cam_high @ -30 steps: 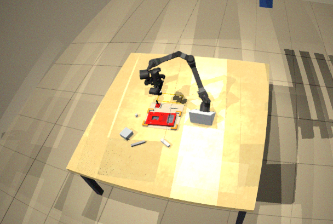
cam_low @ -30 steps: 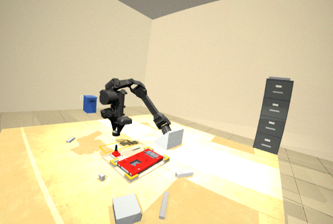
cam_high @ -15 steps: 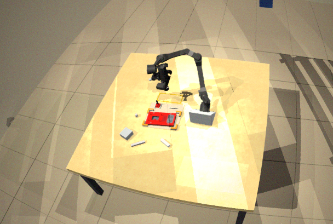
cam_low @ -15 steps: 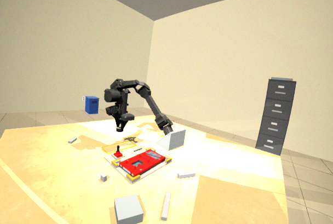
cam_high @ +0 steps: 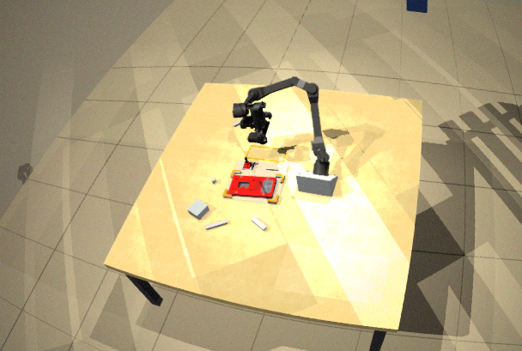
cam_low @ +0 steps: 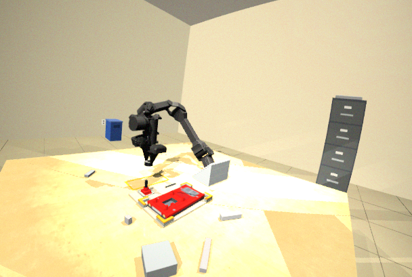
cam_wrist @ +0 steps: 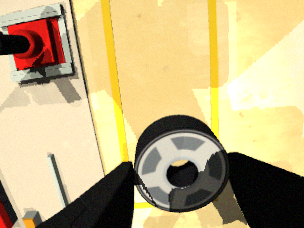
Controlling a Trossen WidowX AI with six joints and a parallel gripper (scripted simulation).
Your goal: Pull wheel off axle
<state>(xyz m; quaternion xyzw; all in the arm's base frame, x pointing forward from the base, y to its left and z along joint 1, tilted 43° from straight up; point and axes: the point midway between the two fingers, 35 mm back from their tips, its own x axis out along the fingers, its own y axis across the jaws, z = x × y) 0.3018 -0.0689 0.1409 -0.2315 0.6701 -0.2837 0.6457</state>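
Around the yellow outline, from biggest to smallest:

- Tabletop: tan, carrying everything below, outline marked near its middle.
- Arm: dark, rising from a grey base block to one side of the outline, bending over and reaching back down above it.
- Red plate on a pale board with orange corners: just beside the outline, on the side toward the loose grey pieces.
- Grey cube: well apart from the outline, beyond the red plate.
- Hand: hanging above the outline, clear of the tabletop, dark fingers closed on the wheel from both sides.
- Wheel: grey hub with a dark tyre and a round centre hole, held in the air; in the wrist view over the outline's near edge, partly across the yellow line.
- Red block with the dark upright axle: just beside the outline's corner, bare, wheel off it.
- Two grey bars and a tiny grey cube: scattered far from the outline, past the red plate.
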